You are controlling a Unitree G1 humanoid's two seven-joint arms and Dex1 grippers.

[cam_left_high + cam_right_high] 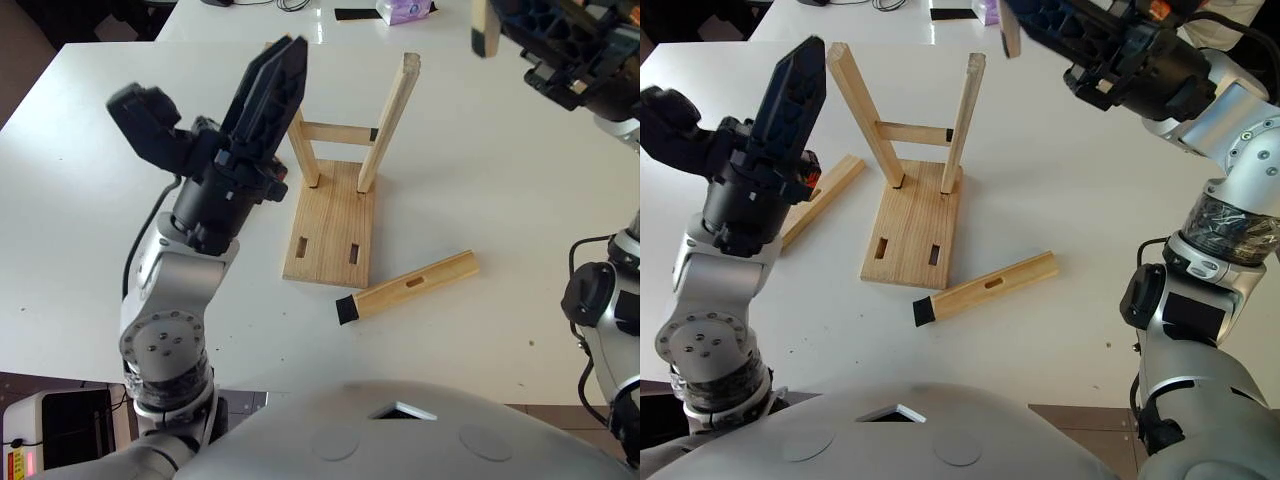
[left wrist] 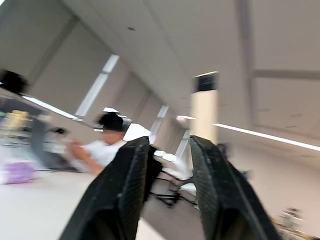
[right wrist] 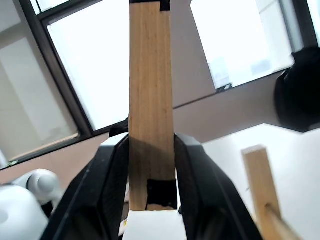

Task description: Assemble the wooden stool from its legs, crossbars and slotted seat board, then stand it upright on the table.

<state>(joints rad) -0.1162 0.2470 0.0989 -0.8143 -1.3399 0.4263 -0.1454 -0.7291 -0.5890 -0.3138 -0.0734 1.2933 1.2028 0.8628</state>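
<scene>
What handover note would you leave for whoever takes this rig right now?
Left gripper: open, empty, raised.
Right gripper: shut on a black-tipped pale wooden crossbar, held high.
Done: two upright legs joined by a crossbar stand in the flat slotted seat board.
Left: two slots empty; a black-capped leg lies before the board, another wooden bar on its left.

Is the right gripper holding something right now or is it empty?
Holding: the right gripper is shut on a wooden crossbar, clamping it from both sides.

White table (image 1: 480, 180), large bright windows (image 3: 90, 75), strip lights (image 2: 260, 134) along the ceiling (image 2: 200, 30)
</scene>
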